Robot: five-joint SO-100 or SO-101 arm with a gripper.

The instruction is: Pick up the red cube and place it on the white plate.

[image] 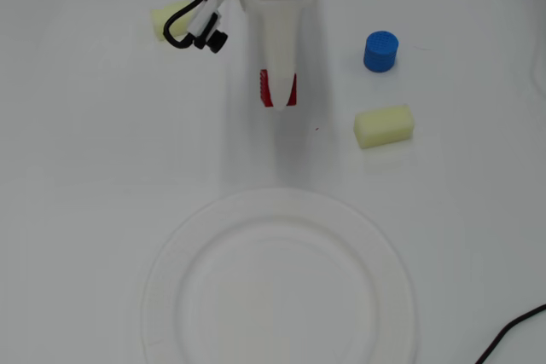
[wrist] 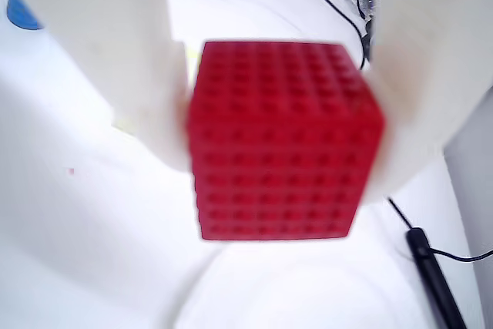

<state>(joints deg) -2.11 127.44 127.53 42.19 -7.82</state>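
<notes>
Gripper (image: 280, 101) is clamped on the red cube (wrist: 285, 140), held beyond the white plate (image: 171, 296)'s far rim in the overhead view; bare table lies between them. Blue cylinder (image: 380, 51) and a pale yellow block (image: 384, 125) sit right of the cube, well apart from it. Cube's faces are bright red with a fine gridded texture, pressed between both white fingers (wrist: 115, 52).

Overhead view looks straight down; wrist view sits close, sharing the red cube (image: 278, 91) (wrist: 285, 140).

gripper (image: 279, 101): white tapered fingers | black motor housing | black-red cables
</notes>
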